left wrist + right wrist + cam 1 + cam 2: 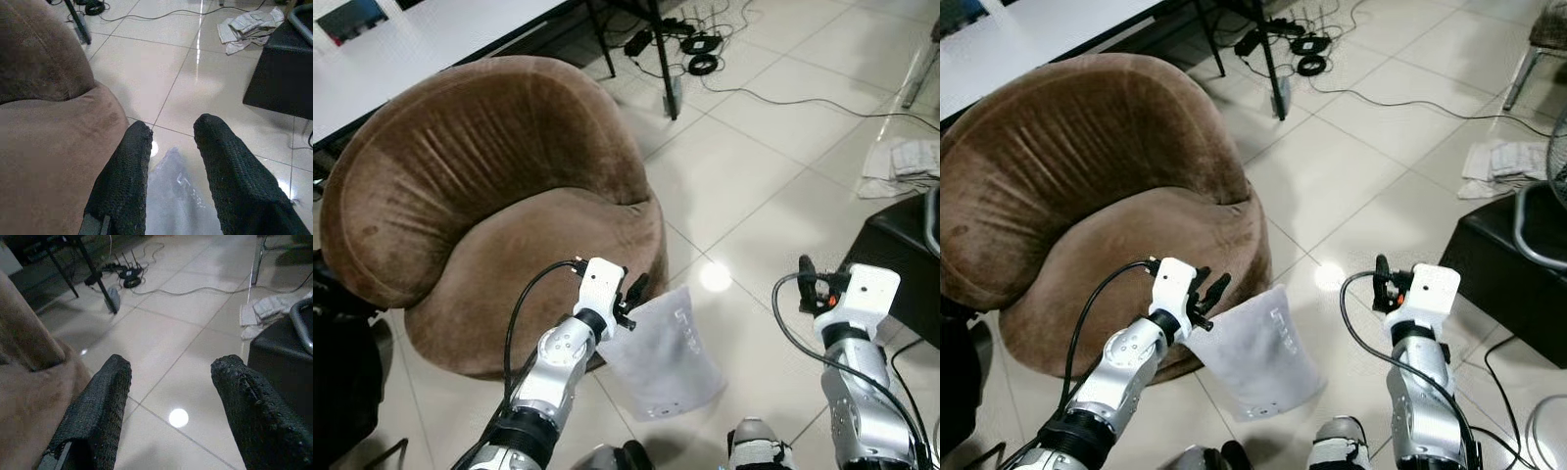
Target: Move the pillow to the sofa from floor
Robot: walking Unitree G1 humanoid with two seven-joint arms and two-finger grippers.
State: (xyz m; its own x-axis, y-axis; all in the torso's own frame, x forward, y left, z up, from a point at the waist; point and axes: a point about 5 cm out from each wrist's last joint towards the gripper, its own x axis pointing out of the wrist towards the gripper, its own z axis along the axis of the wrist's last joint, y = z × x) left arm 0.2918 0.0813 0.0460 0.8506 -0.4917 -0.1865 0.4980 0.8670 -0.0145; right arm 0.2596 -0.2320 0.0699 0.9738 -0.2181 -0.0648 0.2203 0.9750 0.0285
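1. left eye view shows the pillow (664, 351), a pale grey-white soft bag shape, lying on the floor below the left gripper (631, 299) just beside the front edge of the brown sofa (489, 206); the whole of it lies on the tiled floor (754, 176), below the fingers.
2. left wrist view has the two black fingers (124, 181) standing open with the pale fabric beyond and beneath them; i judge they are not gripping the pillow, since it lies on the floor.
3. right gripper (1389, 284) is raised over bare tile, well apart from the pillow; in the right wrist view its fingers (98, 416) stand wide with nothing between them.
4. the relation that matters: the sofa seat lies to the robot's left and forward of the pillow on the floor, and higher than the pillow's lower end; the pillow's long axis runs down and slightly rightward in the left eye view; the left arm is the nearer one to both pillow and seat.
5. judgement: the pick is not yet done and the carry is still to come; the next move calls for reaching down and grasping the pillow; once it is grasped, a one-corner hold may let it slip or drag against the cushion.
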